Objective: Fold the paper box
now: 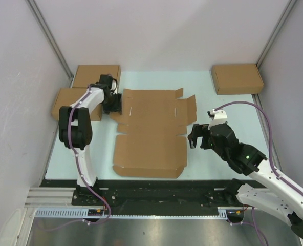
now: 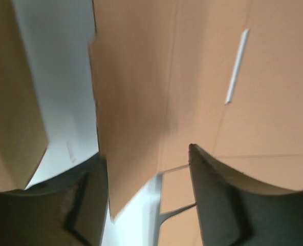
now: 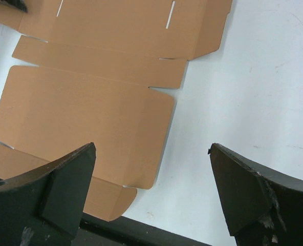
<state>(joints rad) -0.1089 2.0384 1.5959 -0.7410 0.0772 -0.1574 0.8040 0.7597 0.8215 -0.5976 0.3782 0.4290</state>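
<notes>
The paper box [image 1: 150, 137] lies flat and unfolded in the middle of the pale table [image 1: 213, 161]; the left gripper [image 1: 113, 104] sits at its far left side flap [image 2: 131, 102], jaws apart with the flap's edge between them, not pinched, probably placed to lift that flap along its crease; the right gripper [image 1: 199, 137] hovers just right of the sheet, jaws wide and empty, likely ready to raise the opposite side.

Robot lab test cell, 3 plain white panel walls [image 1: 156, 31] joined by aluminium corner posts [image 1: 51, 38], pale work table [image 1: 208, 164], left arm [image 1: 85, 159] and right arm [image 1: 274, 179] bolted to a black base rail [image 1: 161, 192], slotted cable duct [image 1: 156, 216], purple cabling [image 1: 243, 104].
</notes>
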